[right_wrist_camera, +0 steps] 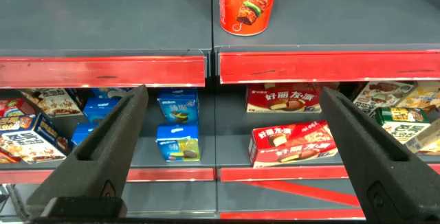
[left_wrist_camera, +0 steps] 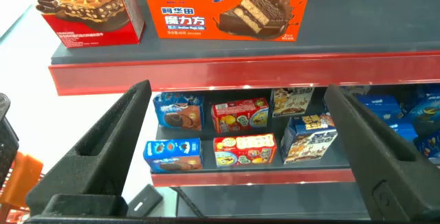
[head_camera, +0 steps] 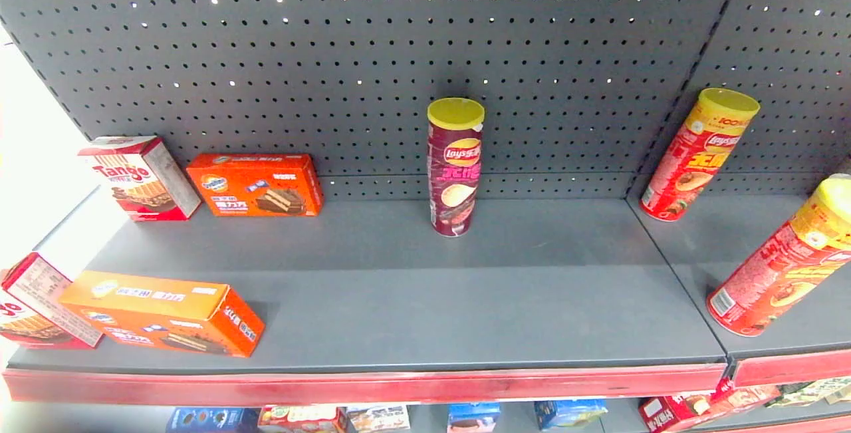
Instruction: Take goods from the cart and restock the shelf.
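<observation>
The dark grey shelf (head_camera: pixel 412 300) with a red front lip holds a maroon chips can (head_camera: pixel 455 167) standing upright at the back middle. Two red chips cans (head_camera: pixel 698 153) (head_camera: pixel 778 267) stand on the right section. Two orange chocolate boxes (head_camera: pixel 256 185) (head_camera: pixel 163 313) and two red wafer boxes (head_camera: pixel 141 177) (head_camera: pixel 30 306) sit on the left. My left gripper (left_wrist_camera: pixel 237 93) is open and holds nothing; it is in front of and below the shelf lip, under the orange box (left_wrist_camera: pixel 227 7). My right gripper (right_wrist_camera: pixel 234 95) is open too, with nothing in it, below the red can (right_wrist_camera: pixel 246 4).
Lower shelves carry several small snack boxes (left_wrist_camera: pixel 240 131) and red cake boxes (right_wrist_camera: pixel 292 141). A perforated back panel (head_camera: pixel 372 54) closes the shelf behind. Bare shelf floor lies between the orange boxes and the red cans. An orange and black object (left_wrist_camera: pixel 17 172) shows low beside the left gripper.
</observation>
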